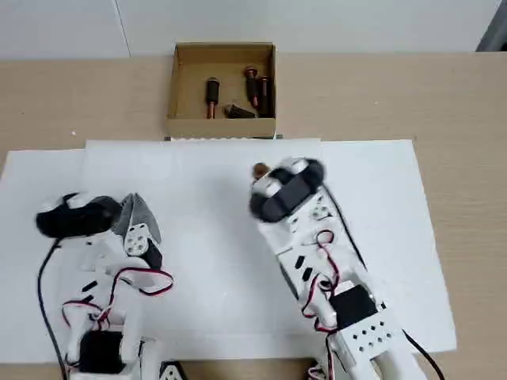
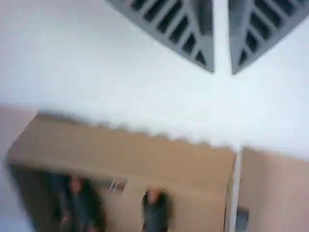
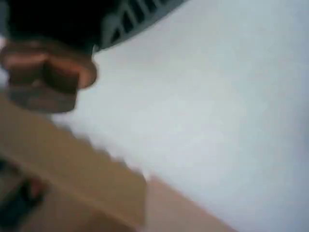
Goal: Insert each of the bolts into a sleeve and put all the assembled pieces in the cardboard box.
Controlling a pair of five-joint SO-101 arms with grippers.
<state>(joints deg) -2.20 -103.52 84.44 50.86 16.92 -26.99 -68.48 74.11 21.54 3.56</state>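
High view, table: a light wooden table (image 1: 444, 95) runs from side to side. Its bare top shows along the far side and at both ends of the paper.
Paper: large white paper sheets (image 1: 206, 245) lie flat on the table, partly overlapping, under both arms. Their far edge comes just before the box.
Room: beyond the far edge of the table there is a pale white surface (image 1: 317, 24). I cannot tell whether it is a wall or a floor.
Box: an open brown cardboard box (image 1: 222, 127) stands on the bare wood at the far middle of the table.
Pieces in the box: several dark sleeves with copper bolts (image 1: 212, 93) lie on its bottom.
Right pincer (image 1: 264, 177): it is over the paper, near the front wall of the box, and is clenched on a copper-coloured bolt with a wide head (image 3: 48, 77).
Left pincer (image 2: 223, 70): it is over the near left part of the paper, well apart from the box. Its grey ribbed fingers (image 2: 183, 29) are closed to a thin slit, with nothing between them.
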